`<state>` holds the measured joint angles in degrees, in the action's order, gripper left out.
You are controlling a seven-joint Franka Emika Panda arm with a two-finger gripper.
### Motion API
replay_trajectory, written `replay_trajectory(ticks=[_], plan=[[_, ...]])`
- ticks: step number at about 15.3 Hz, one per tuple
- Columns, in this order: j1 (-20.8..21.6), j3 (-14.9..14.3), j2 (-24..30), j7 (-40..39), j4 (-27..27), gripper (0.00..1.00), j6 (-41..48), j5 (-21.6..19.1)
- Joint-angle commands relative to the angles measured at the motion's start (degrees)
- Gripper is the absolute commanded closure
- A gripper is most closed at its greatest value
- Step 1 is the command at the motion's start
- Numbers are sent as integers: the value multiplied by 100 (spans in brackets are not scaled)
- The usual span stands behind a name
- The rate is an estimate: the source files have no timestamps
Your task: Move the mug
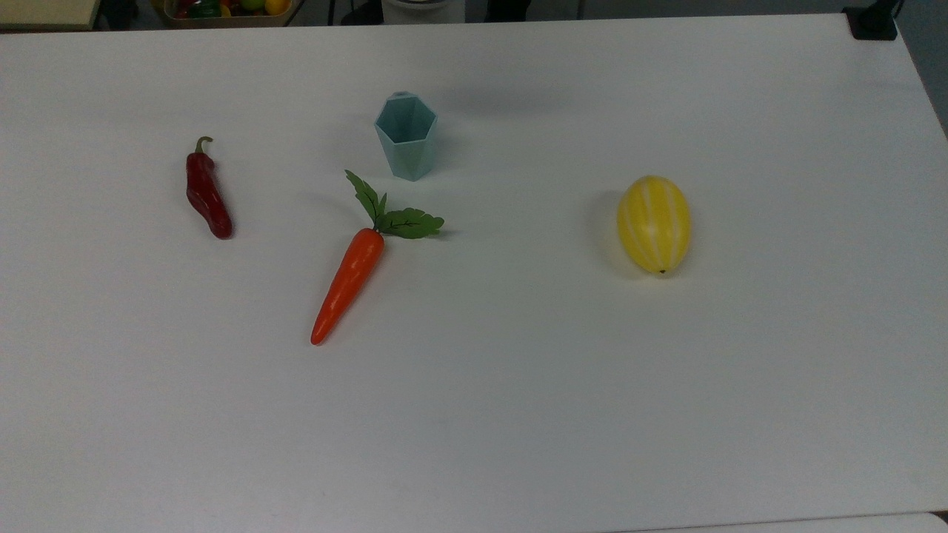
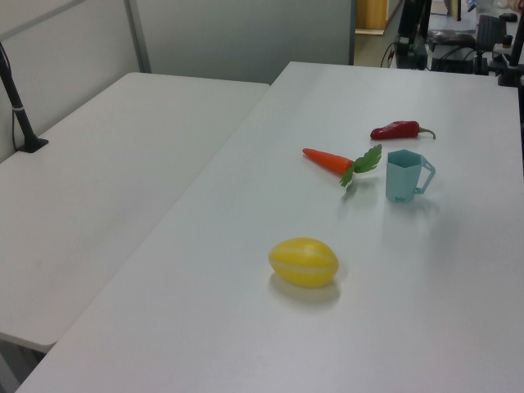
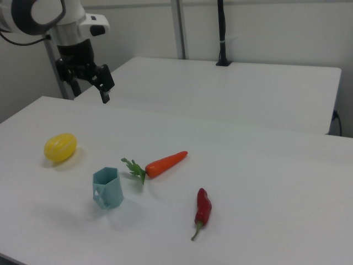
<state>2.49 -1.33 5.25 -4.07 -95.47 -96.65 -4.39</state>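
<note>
The mug is seen upright on the white bench, just beyond the leafy end of the carrot, with the red chilli at the top view's left and the yellow melon well apart at the top view's right. In the right view the hand is held high above the bench, far from the mug; its fingers are apart.

Table held 4 items, all apart. In the top view: chili pepper at left, mug upright toward the far edge, carrot just in front of the mug, leaves toward it, melon well apart at right.
</note>
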Motion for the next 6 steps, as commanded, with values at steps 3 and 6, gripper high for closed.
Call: replay_trajectory(ticks=[3,6], plan=[[68,-104,-50,-94,116,0,-65,-97],[68,-104,-50,-85,116,0,-65,-89]])
